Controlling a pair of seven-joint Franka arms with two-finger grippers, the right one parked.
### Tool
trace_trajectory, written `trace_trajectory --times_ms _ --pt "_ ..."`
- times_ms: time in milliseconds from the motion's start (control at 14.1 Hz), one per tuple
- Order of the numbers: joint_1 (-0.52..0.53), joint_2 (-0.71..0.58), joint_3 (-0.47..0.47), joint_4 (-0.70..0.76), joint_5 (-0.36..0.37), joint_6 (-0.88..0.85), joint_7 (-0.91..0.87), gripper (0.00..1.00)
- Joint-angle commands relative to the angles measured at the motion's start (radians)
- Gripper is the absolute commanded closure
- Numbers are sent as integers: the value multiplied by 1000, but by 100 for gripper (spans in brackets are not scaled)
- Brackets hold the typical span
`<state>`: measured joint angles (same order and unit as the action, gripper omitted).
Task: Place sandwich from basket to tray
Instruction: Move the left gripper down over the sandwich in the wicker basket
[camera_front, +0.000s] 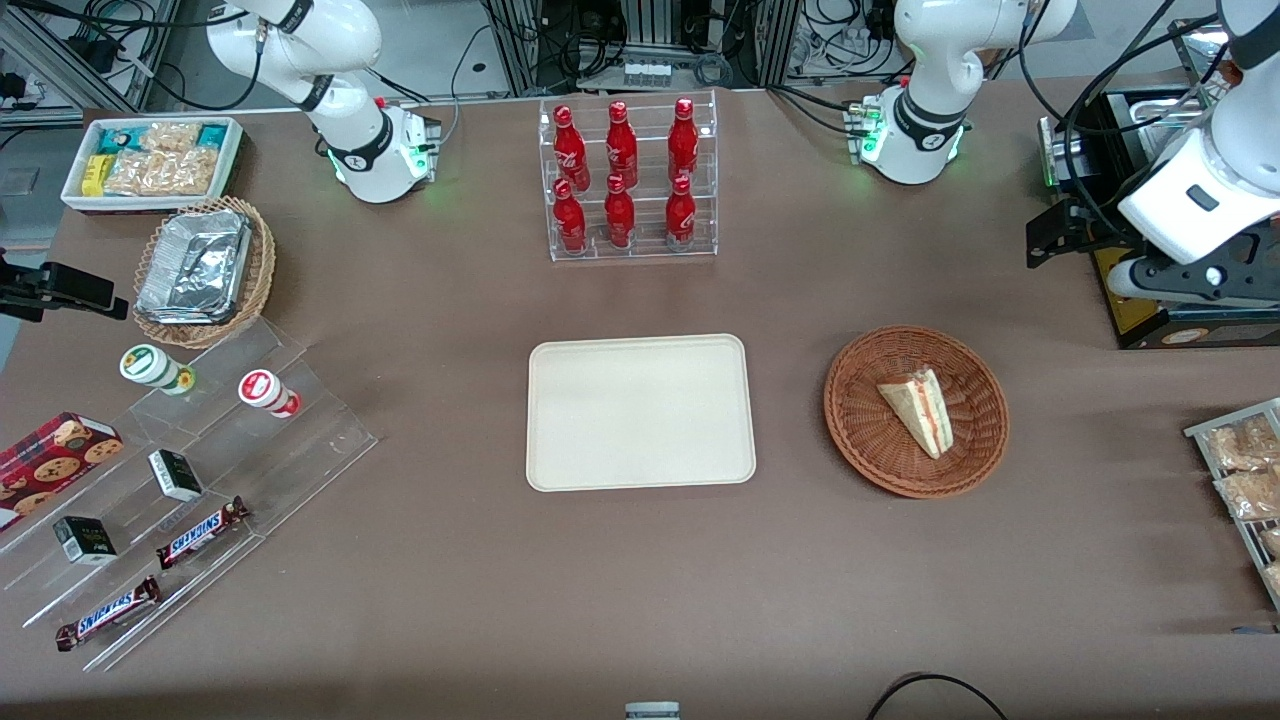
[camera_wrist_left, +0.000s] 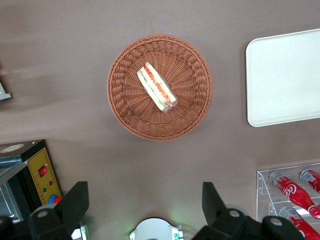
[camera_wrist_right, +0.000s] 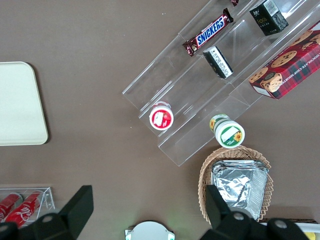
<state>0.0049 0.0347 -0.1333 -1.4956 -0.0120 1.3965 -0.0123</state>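
The sandwich (camera_front: 915, 408) (camera_wrist_left: 156, 87) is a pale bread wedge with red, orange and green layers, lying in the round reddish-brown basket (camera_front: 850, 420) (camera_wrist_left: 120, 100). The cream tray (camera_front: 640, 412) (camera_wrist_left: 285, 75) lies flat beside the basket, toward the parked arm's end, with nothing on it. My gripper (camera_front: 1062, 235) (camera_wrist_left: 144, 200) hangs high above the table, farther from the front camera than the basket and toward the working arm's end. Its two black fingers (camera_wrist_left: 75, 200) stand wide apart and hold nothing.
A clear rack of red bottles (camera_front: 628, 180) (camera_wrist_left: 292, 190) stands farther from the front camera than the tray. A black box with a yellow panel (camera_front: 1150, 310) (camera_wrist_left: 42, 175) sits below the gripper. A wire rack of snack packets (camera_front: 1245, 470) lies at the working arm's end.
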Motion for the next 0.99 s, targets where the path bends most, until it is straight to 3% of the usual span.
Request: trace_trajectory --times_ms 0,283,567,921 --pt "9 30 -8 17 7 53 8 0" --pt "1 62 -11 -26 10 73 -47 0" --pt "1 30 -12 -230 10 244 -80 0" --pt "9 -51 -11 -575 6 583 -83 0"
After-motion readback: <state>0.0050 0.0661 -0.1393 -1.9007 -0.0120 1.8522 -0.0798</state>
